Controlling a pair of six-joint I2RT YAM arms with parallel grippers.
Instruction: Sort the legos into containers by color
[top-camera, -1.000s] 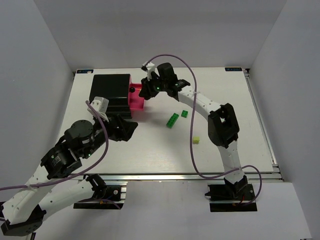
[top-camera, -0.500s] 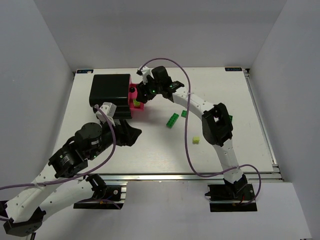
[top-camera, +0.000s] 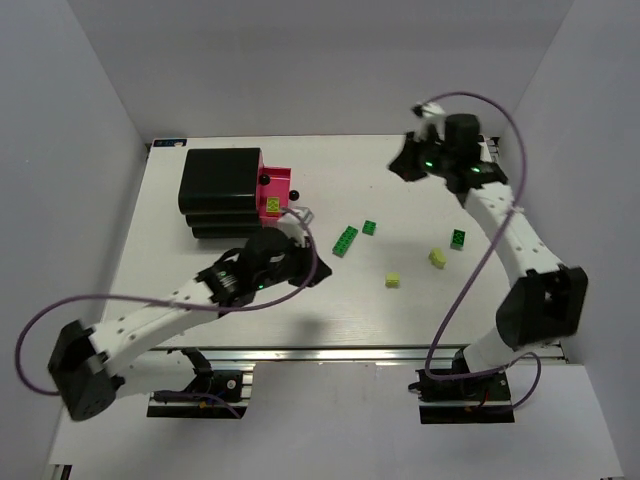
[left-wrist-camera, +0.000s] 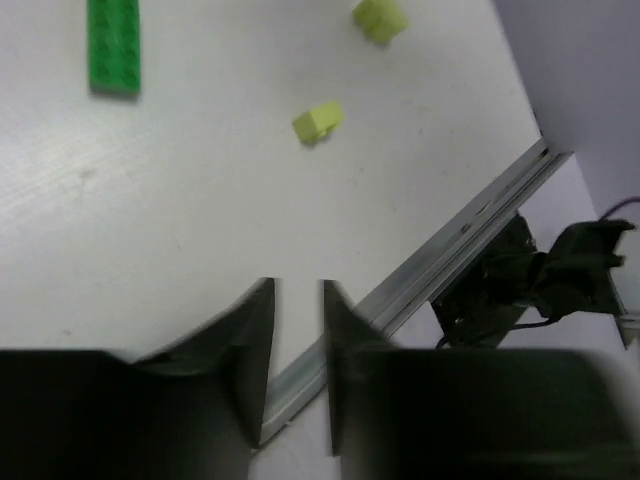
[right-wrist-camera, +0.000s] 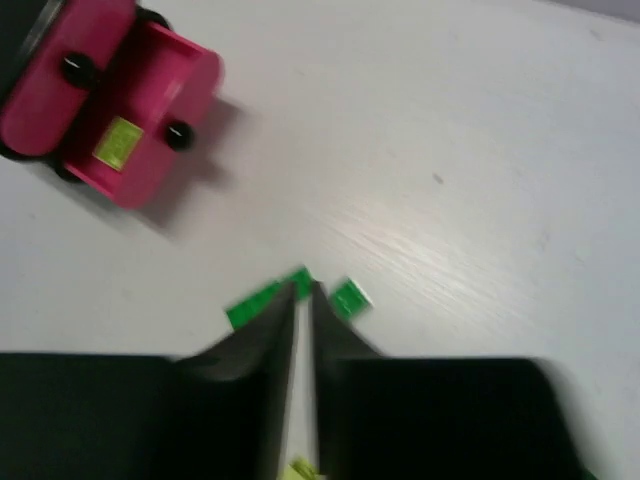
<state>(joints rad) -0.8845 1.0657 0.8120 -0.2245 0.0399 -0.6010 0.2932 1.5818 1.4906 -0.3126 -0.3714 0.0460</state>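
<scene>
Two sets of jaws, both empty: the left gripper (left-wrist-camera: 297, 292) shows a slim gap between its fingers with only bare surface (left-wrist-camera: 200, 220) in it, while the right gripper (right-wrist-camera: 303, 292) is pinched fully closed on nothing, hanging over the surface. Ahead of the left jaws and slightly to their right lies a pale yellow lego (left-wrist-camera: 318, 122), with a second yellow lego (left-wrist-camera: 380, 18) farther out the same way; well ahead and off to their left lies the long green strip (left-wrist-camera: 113, 45). Close by on the right of those jaws runs the metal edge rail (left-wrist-camera: 450, 250). Seen from the right wrist, the green strip lies just left of the closed tips and a small green lego (right-wrist-camera: 348, 298) just right of them, both flat on the surface and untouched. Farther out, up and to the left of the right jaws, a pink drawer (right-wrist-camera: 200, 80) stands pulled out from the black cabinet (top-camera: 220, 180), a third yellow lego (right-wrist-camera: 120, 142) lying inside it and a round black knob (right-wrist-camera: 178, 133) on its front. From above, another green lego (top-camera: 457, 238) lies well behind the right jaws, beside the arm, close to the second yellow lego
</scene>
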